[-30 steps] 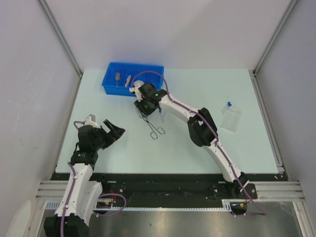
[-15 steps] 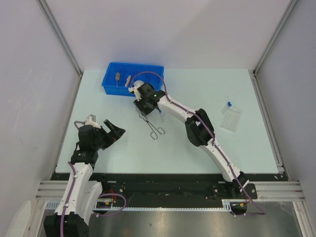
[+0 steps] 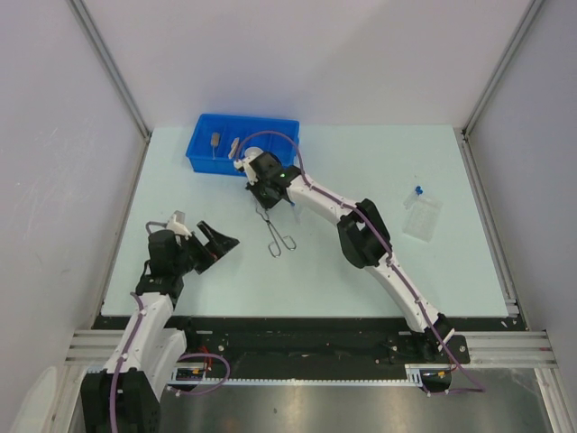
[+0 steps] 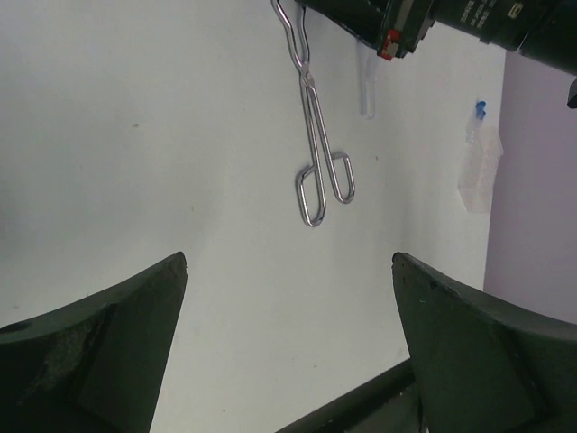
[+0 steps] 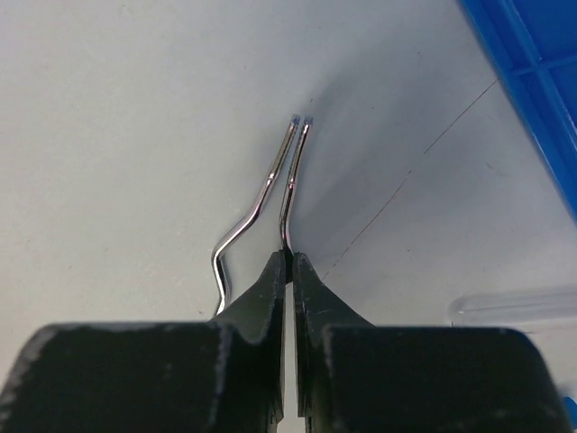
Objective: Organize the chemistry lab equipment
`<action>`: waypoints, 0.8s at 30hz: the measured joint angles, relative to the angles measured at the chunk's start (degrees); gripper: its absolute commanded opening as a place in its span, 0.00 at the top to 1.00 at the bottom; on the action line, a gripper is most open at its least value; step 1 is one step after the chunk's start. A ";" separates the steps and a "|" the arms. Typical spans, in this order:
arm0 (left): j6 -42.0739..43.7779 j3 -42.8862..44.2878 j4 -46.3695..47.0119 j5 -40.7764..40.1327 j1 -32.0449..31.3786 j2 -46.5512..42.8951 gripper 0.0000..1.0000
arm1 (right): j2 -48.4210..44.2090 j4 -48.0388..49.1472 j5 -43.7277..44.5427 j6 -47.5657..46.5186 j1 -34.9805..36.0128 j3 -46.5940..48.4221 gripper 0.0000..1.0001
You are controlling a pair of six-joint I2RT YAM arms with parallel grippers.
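Note:
The silver wire tongs [image 3: 277,236] lie on the table in front of the blue bin [image 3: 270,135]. My right gripper [image 3: 260,198] is shut on one wire of the tongs near their tips, as the right wrist view shows [image 5: 289,262], with the tongs' ends [image 5: 287,180] sticking out past the fingers. My left gripper [image 3: 221,240] is open and empty at the left of the table; its view shows the tongs' loop handles [image 4: 317,171] ahead. A clear tube [image 4: 365,90] lies beside the tongs. The clear tube rack [image 3: 422,216] and a blue-capped tube [image 3: 418,191] are at the right.
The blue divided bin holds tan wooden-handled tools [image 3: 216,142] at the back left. Its edge shows in the right wrist view [image 5: 532,81]. A clear tube [image 5: 514,302] lies just right of the right fingers. Grey walls close in the table.
The right gripper has closed on one wire of the tongs. The left arm has moved a little forward and to the right, still open.

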 measured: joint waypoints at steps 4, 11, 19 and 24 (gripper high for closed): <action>-2.62 -3.67 6.64 4.72 -0.07 1.95 0.00 | -0.74 0.09 -2.10 0.72 -0.22 -1.03 1.00; -5.09 -5.20 15.41 8.07 -2.49 9.01 0.01 | -3.96 -0.15 -7.56 2.64 -0.22 -4.33 1.00; -6.95 -5.20 21.86 6.78 -7.06 17.33 0.01 | -6.78 0.20 -10.67 3.76 -0.22 -5.05 1.00; -7.80 -5.11 27.17 3.80 -10.08 24.90 0.06 | -7.21 0.42 -11.39 4.24 -0.22 -5.68 1.00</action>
